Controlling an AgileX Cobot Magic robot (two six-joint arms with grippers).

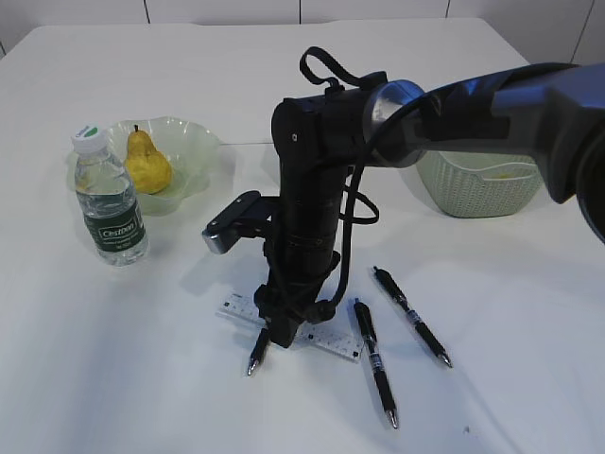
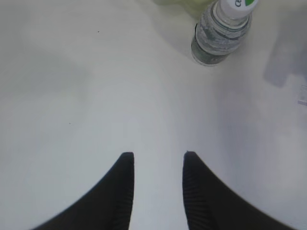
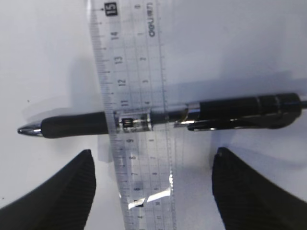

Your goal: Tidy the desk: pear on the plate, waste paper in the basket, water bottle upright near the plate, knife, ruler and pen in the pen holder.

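The white bench (image 1: pixel 142 397) carries all items. The right arm (image 1: pixel 492 104) masks the middle of the ruler (image 1: pixel 331 342) and most of the pen lying under it (image 1: pixel 257 355); only the tip is seen. The basket (image 1: pixel 473 194) is partly covered, its contents unclear. The pear (image 1: pixel 146 163) is on the plate (image 1: pixel 194 151); the water bottle (image 1: pixel 107 199) stands upright beside it. Two further pens (image 1: pixel 375 364) (image 1: pixel 413 317) lie nearby. The right end effector (image 3: pixel 152 187) is spread wide over ruler and pen, holding nothing. The left end effector (image 2: pixel 157 191) is narrowly parted, empty.
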